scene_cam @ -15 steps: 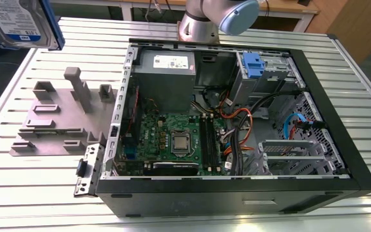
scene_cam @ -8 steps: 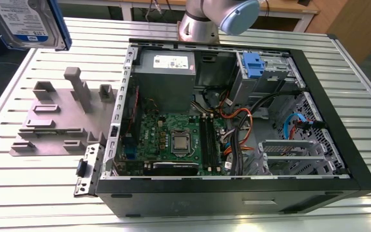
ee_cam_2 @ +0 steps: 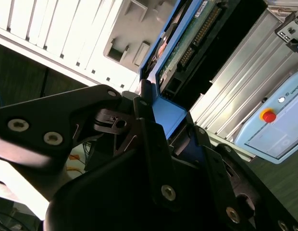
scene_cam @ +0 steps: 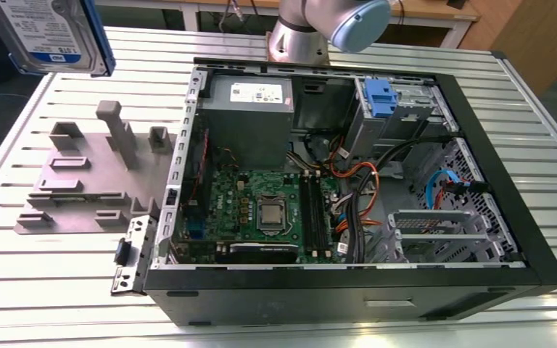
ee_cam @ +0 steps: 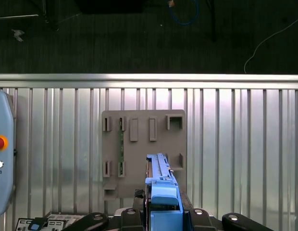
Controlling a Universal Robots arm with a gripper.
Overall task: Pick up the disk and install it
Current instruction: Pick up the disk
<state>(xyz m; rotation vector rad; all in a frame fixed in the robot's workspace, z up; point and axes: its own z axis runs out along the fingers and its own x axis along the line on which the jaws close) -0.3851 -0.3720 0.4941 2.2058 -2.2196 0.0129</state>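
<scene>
The disk (scene_cam: 51,32), silver with a white-and-blue label and blue carrier rails, hangs high above the table at the exterior view's far left, over the grey slotted stand (scene_cam: 85,174). In both wrist views my gripper (ee_cam: 163,208) is shut on the disk's blue end (ee_cam: 162,190), with black fingers (ee_cam_2: 149,130) pressed on either side. The second wrist view shows the disk's green circuit-board side (ee_cam_2: 187,45) edge-on. The stand (ee_cam: 144,149) lies directly beneath the disk, with a green memory stick in one pair of its slots.
An open black computer case (scene_cam: 356,297) lies on the slatted metal table (scene_cam: 66,290) to the exterior view's right of the stand. A blue clip (scene_cam: 380,98) sits at its drive bay. A pendant with a red button (ee_cam: 1,154) rests on the table. The arm's base (scene_cam: 298,40) stands behind the case.
</scene>
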